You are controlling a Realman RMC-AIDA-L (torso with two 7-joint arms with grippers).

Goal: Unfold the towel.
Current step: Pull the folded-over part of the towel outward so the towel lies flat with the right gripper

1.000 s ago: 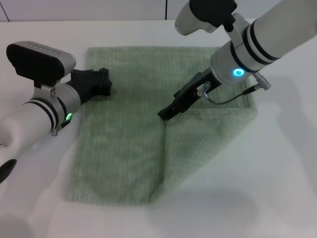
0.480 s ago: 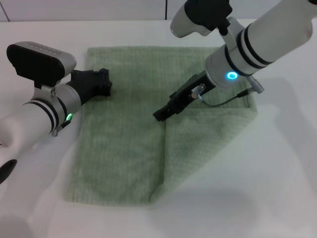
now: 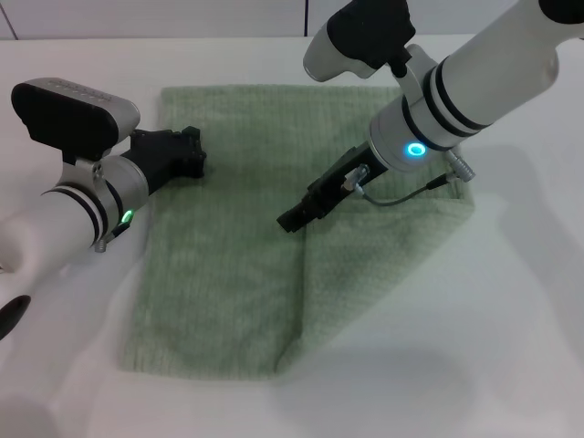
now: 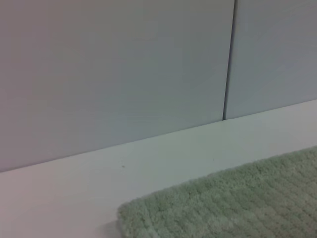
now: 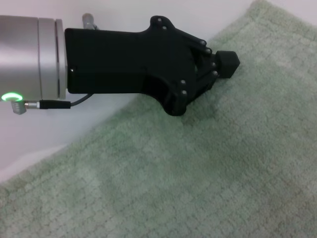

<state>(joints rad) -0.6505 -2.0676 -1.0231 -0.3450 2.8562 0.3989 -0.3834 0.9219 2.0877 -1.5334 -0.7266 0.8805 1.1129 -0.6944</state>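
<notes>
The pale green towel (image 3: 228, 265) lies on the white table, with its right part folded over as a flap (image 3: 383, 255) whose edge runs down the middle. My right gripper (image 3: 290, 219) is low at the top corner of that flap's edge. My left gripper (image 3: 187, 151) is at the towel's left edge near the far corner. In the right wrist view the left gripper (image 5: 227, 62) is shut, with its tips resting on the towel (image 5: 198, 173). The left wrist view shows a towel corner (image 4: 223, 208), the table and the wall.
The white table (image 3: 474, 347) surrounds the towel on all sides. A grey wall (image 4: 114, 69) with a vertical seam stands behind the table's far edge. A cable (image 3: 411, 193) loops off the right wrist above the flap.
My right gripper has moved a little to the left and down along the flap's top corner. The left arm and the towel's outline have not visibly moved.
</notes>
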